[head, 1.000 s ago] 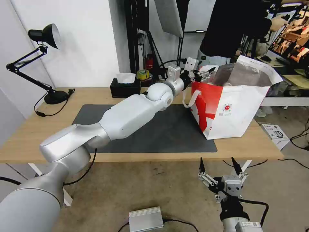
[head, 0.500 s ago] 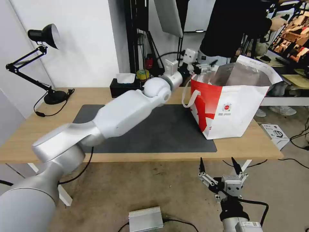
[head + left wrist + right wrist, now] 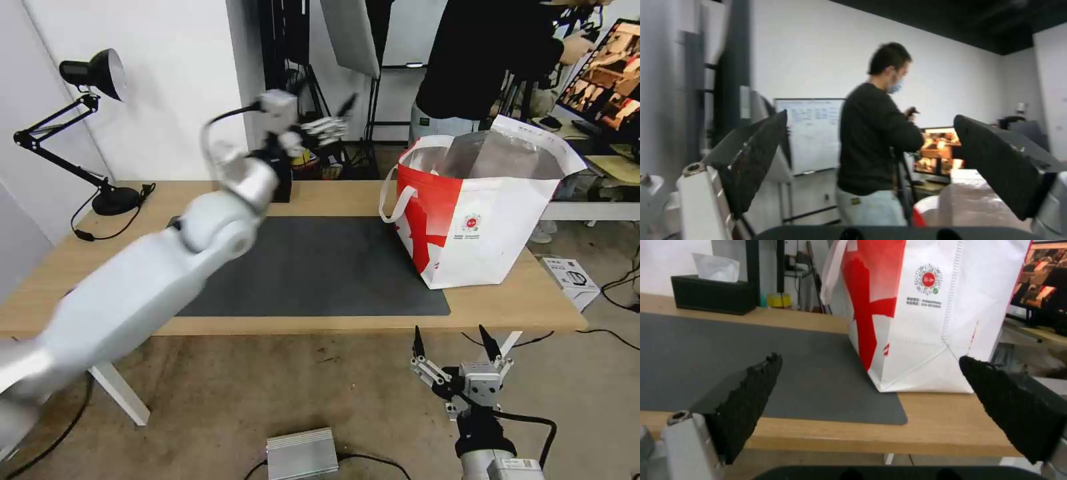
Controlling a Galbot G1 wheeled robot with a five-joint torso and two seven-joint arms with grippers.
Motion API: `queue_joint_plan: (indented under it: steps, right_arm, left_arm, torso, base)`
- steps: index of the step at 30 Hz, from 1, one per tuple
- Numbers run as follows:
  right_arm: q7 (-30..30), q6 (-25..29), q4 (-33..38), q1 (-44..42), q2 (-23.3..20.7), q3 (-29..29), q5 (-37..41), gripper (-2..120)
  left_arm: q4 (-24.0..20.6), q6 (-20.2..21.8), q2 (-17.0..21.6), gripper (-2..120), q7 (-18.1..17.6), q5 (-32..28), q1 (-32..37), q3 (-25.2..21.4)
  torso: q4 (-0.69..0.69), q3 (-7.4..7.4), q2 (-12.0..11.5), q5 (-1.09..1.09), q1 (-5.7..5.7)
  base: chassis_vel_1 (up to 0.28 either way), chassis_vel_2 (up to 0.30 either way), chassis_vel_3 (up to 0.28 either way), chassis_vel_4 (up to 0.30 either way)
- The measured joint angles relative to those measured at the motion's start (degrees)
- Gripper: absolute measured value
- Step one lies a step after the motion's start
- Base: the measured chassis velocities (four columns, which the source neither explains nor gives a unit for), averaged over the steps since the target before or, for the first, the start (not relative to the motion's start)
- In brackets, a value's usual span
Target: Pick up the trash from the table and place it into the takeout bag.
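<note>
Above the far edge of the long light-wood bench (image 3: 467,307), the left pincer (image 3: 325,127) hangs in mid-air, jaws spread and empty, well apart from the boxy red-and-white takeout bag (image 3: 480,227) with white loop handles, which stands on the right end of the dark grey rectangular mat (image 3: 333,267). Right pincer (image 3: 453,350) sits parked low in front of the bench edge, jaws also apart, nothing held. No bowls or cup lie on the mat or bare wood; bag contents can't be made out past the foil lining. Judgement: drop-off step looks finished, task near or at its end. Next move calls for bringing the left arm clear of the black tissue box (image 3: 711,295) and confirming no trash remains.
</note>
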Motion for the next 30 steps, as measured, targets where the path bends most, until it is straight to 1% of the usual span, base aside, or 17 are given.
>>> queue_joint_plan:
  steps: [1,2,3,5,7,9,10,11,13,15,16,18,20,22,23,25,30]
  right_arm:
    - [0.0,0.0,0.0,0.0,0.0,0.0,0.0,100]
    - [0.0,0.0,0.0,0.0,0.0,0.0,0.0,100]
    - [0.0,0.0,0.0,0.0,0.0,0.0,0.0,100]
    - [0.0,0.0,0.0,0.0,0.0,0.0,0.0,100]
    - [0.0,0.0,0.0,0.0,0.0,0.0,0.0,100]
    - [0.0,0.0,0.0,0.0,0.0,0.0,0.0,100]
    - [0.0,0.0,0.0,0.0,0.0,0.0,0.0,100]
    - [0.0,0.0,0.0,0.0,0.0,0.0,0.0,100]
    - [0.0,0.0,0.0,0.0,0.0,0.0,0.0,100]
    - [0.0,0.0,0.0,0.0,0.0,0.0,0.0,100]
    - [0.0,0.0,0.0,0.0,0.0,0.0,0.0,100]
    - [0.0,0.0,0.0,0.0,0.0,0.0,0.0,100]
    - [0.0,0.0,0.0,0.0,0.0,0.0,0.0,100]
    - [0.0,0.0,0.0,0.0,0.0,0.0,0.0,100]
    - [0.0,0.0,0.0,0.0,0.0,0.0,0.0,100]
    - [0.0,0.0,0.0,0.0,0.0,0.0,0.0,100]
    - [0.0,0.0,0.0,0.0,0.0,0.0,0.0,100]
  left_arm:
    - [-1.4,0.1,1.2,100,-0.1,0.2,2.6,-2.4]
    - [-1.4,0.1,1.2,100,-0.1,0.2,2.6,-2.4]
    - [-3.4,0.1,2.8,100,-0.1,0.5,6.8,-6.2]
    - [-9.0,-0.8,6.0,100,-0.1,2.1,20.1,-16.4]
    - [-10.2,-1.1,6.2,100,0.0,2.5,23.0,-18.4]
    - [-14.0,-2.0,5.1,100,0.3,4.9,33.5,-26.0]
    - [-14.9,-2.1,4.4,100,0.4,5.6,36.0,-27.7]
    - [-17.1,-2.5,1.9,100,1.0,7.6,42.3,-31.7]
    - [-17.6,-2.6,1.1,100,1.2,8.3,43.7,-32.6]
    - [-19.8,-3.7,-4.9,100,2.3,13.2,52.0,-36.8]
    - [-19.8,-3.7,-4.9,100,2.3,13.2,52.0,-36.8]
    - [-21.5,-5.2,-11.3,100,3.3,18.9,58.8,-39.4]
    - [-22.3,-6.9,-16.1,100,3.8,23.0,63.1,-40.3]
    - [-22.5,-7.4,-17.5,100,4.1,24.3,64.4,-40.5]
    - [-22.7,-9.2,-21.2,100,5.0,27.4,67.5,-40.9]
    - [-23.0,-11.2,-25.0,100,5.5,30.7,70.6,-41.1]
    - [-22.6,-13.9,-29.0,100,6.2,34.6,73.8,-41.4]
  torso:
    - [-0.02,0.0,0.0,0.01,0.0]
    - [-0.02,0.0,0.0,0.01,0.0]
    - [-0.01,0.0,0.0,0.0,0.0]
    - [0.04,0.0,0.0,-0.01,0.0]
    - [0.03,-0.01,0.0,0.02,-0.01]
    - [-0.01,0.0,0.0,0.01,0.0]
    - [-0.01,0.0,0.0,0.02,0.0]
    - [0.01,0.0,0.0,0.02,0.0]
    - [0.01,0.0,0.0,0.01,0.01]
    - [0.0,0.0,0.0,0.01,0.0]
    - [0.0,0.0,0.0,0.01,0.0]
    - [0.01,0.0,0.0,0.02,0.0]
    - [-0.01,0.0,0.0,0.03,0.0]
    - [0.0,0.0,0.0,0.02,0.0]
    - [0.01,0.0,0.0,0.02,0.0]
    - [0.01,0.01,0.0,0.03,0.0]
    - [0.0,0.01,0.0,0.04,0.0]
  base:
    - [0.0,0.0,0.0,0.0]
    - [0.0,0.0,0.0,0.0]
    - [0.0,0.0,0.0,0.0]
    - [0.0,0.0,0.0,0.0]
    - [0.0,0.0,0.0,0.0]
    - [0.0,0.0,0.0,0.0]
    - [0.0,0.0,0.0,0.0]
    - [0.0,0.0,0.0,0.0]
    - [0.0,0.0,0.0,0.0]
    - [0.0,0.0,0.0,0.0]
    - [0.0,0.0,0.0,0.0]
    - [0.0,0.0,0.0,0.0]
    - [0.0,0.0,0.0,0.0]
    - [0.0,0.0,0.0,0.0]
    - [0.0,0.0,0.0,0.0]
    - [0.0,0.0,0.0,0.0]
    - [0.0,0.0,0.0,0.0]
